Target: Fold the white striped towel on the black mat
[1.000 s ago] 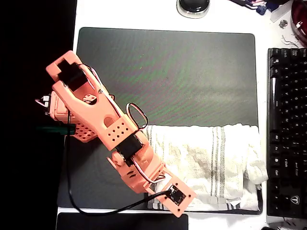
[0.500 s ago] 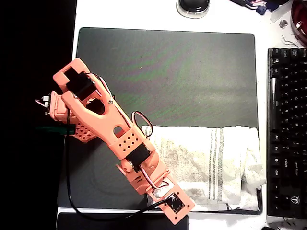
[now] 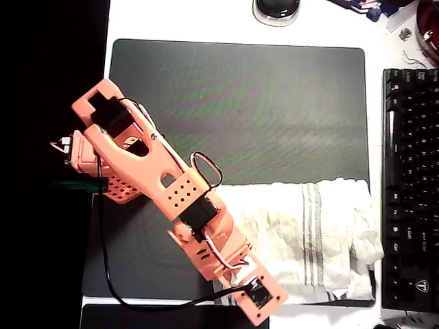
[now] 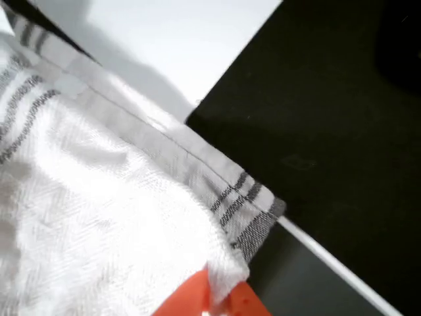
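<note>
1. From the overhead view, the orange arm [image 3: 151, 178] reaches diagonally from the left edge of the black mat [image 3: 240, 103] down toward the mat's near edge.
2. The jaws [image 4: 214, 299] show in the wrist view as an orange tip at the bottom of the picture, with a corner of the white striped towel [image 3: 309, 236] pinched between its two parts; seen from above, the wrist's camera board hides them.
3. That towel corner, with grey stripes and a stitched hem, lies by the mat's near edge, close to a strip of white tabletop [image 4: 164, 39] and a smaller dark slab [image 4: 329, 131].
4. The towel lies as a folded, wrinkled band across the near right part of the mat, a group of thin grey stripes running across it right of its middle.
5. Its right end bunches up just beside the black keyboard [image 3: 410, 185], which sits on the tabletop right of the mat.
</note>
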### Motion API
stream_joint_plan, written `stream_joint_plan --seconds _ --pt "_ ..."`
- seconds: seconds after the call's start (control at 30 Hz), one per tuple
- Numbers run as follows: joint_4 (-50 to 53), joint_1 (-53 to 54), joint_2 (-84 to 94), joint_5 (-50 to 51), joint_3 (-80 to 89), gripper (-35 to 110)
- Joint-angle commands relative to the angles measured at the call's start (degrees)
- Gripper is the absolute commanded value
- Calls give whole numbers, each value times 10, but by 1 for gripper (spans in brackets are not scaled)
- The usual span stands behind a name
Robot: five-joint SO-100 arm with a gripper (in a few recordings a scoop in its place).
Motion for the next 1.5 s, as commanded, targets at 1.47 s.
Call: stream_joint_plan --seconds 1.47 --pt "80 -128 108 -330 168 23"
